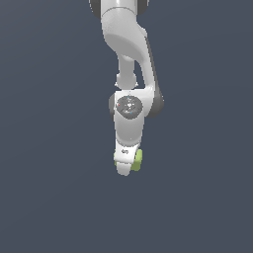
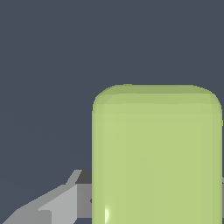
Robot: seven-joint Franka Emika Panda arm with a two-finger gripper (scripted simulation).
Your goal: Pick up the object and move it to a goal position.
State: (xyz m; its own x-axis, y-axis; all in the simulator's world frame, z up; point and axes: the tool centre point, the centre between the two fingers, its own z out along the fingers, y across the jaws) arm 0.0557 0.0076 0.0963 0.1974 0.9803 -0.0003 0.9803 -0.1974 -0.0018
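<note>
In the exterior view the white robot arm (image 1: 129, 54) hangs down over the plain dark grey desk (image 1: 44, 197), whose edges and corners do not show, so I cannot say which part of the desk this is. At the arm's low end the white claw (image 1: 125, 167) has the small yellow-green block with rounded edges (image 1: 137, 160) tucked in it, and only a bit of the block peeks out on the exterior view's right. The claw looks clenched on the block, though from here I cannot see both fingers. I cannot tell if the block is off the desk or resting on it, as no shadow shows. In the wrist view the block (image 2: 157, 157) is very big and close, smooth and plain, with a little shine low down, and a grey finger (image 2: 57, 205) sits just beside it. This view shows the flat face and soft corners; the other shows the lower part of the arm. I think the block is light, hard and a bit slippery, so holding its two flat sides near the middle seems best.
</note>
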